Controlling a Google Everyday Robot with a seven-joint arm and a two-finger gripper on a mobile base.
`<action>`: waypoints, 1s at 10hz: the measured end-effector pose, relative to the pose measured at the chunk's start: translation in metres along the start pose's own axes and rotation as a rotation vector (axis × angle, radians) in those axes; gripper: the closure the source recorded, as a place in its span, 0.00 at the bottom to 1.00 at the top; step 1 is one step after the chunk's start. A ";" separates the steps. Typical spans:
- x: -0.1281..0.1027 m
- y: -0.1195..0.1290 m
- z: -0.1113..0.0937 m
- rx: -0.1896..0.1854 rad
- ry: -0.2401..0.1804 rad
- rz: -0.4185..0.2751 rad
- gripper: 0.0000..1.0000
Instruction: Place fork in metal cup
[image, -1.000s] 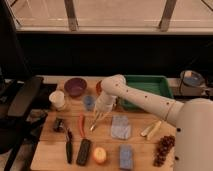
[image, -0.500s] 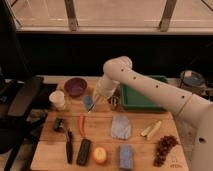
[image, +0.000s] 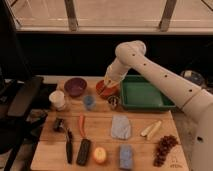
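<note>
Silvery fork (image: 102, 91) gripped in closed tool (image: 107, 85), risen farther back, behind metal cup (image: 114, 101).

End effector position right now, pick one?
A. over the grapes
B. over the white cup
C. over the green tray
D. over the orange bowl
D: the end effector hangs over the orange bowl, just behind the metal cup and left of the green tray.
</note>
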 end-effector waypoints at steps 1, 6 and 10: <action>0.022 0.014 -0.004 0.002 0.016 0.032 1.00; 0.044 0.060 0.043 -0.034 -0.014 0.103 1.00; 0.035 0.075 0.064 -0.063 -0.033 0.138 1.00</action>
